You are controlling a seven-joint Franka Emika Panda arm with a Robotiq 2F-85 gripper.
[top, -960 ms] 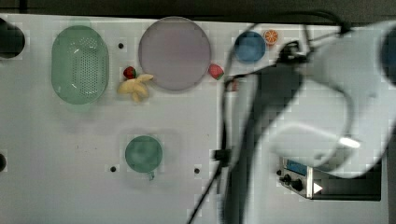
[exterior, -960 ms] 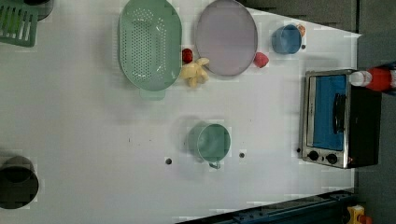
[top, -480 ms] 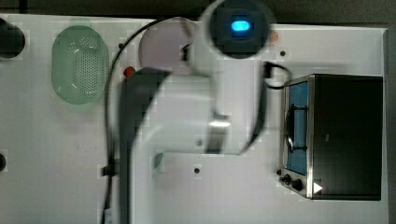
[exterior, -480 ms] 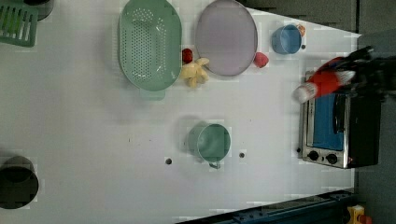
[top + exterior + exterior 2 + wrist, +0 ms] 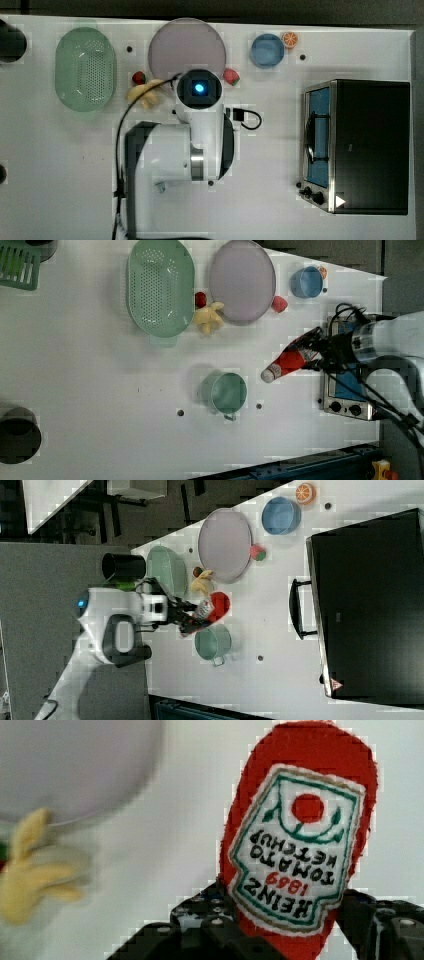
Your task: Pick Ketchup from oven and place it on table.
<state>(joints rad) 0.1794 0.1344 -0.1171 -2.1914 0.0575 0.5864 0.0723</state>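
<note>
Ketchup (image 5: 289,361) is out of the oven (image 5: 350,400), clamped in the gripper (image 5: 280,940); fingers (image 5: 200,912) close on the bottle's lower body, label facing the wrist camera. Bottle hangs above the table (image 5: 90,390), cap end nearest the green mug (image 5: 227,392), apparently not touching the surface. Pick looks done; lowering and release remain.

Surface: white tabletop, a few dark holes. Green colander (image 5: 86,68), grey plate (image 5: 187,47) and blue bowl (image 5: 267,50) line one long edge; oven sits at one short end. Bare tabletop lies around the mug. Dark floor beyond the edges.
</note>
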